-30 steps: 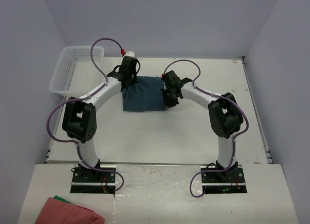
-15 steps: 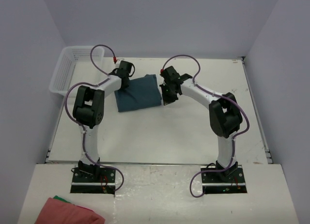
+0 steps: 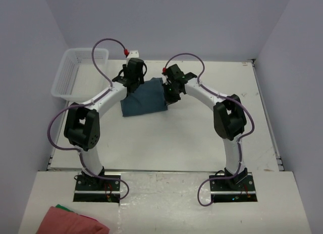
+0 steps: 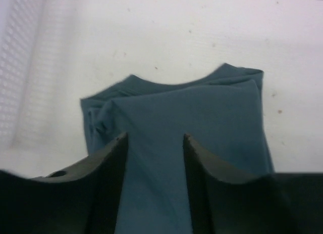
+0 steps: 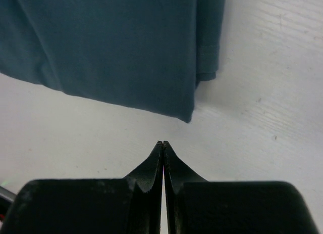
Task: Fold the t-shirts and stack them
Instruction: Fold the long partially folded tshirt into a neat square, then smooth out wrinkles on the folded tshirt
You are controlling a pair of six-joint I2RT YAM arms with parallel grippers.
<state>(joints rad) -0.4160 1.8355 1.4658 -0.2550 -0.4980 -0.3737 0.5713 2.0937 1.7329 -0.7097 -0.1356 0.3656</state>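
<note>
T-shirt [image 3: 144, 99] plain teal-blue; basket [image 3: 68, 77] wht mesh; cloth [image 3: 70, 223] pink-red, grn edge.

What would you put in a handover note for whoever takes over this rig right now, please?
Left gripper: open, over the far-left part of the t-shirt, gripping nothing.
Right gripper: shut and empty, just off the t-shirt's right edge, over bare table.
T-shirt: folded into a compact rectangle, lying flat at the far middle of the table between the two grippers.
Done: the folding looks complete.
Left: stacking. More folded t-shirts seem to lie at the near-left corner, so probably only a final tidy or placement.
</note>
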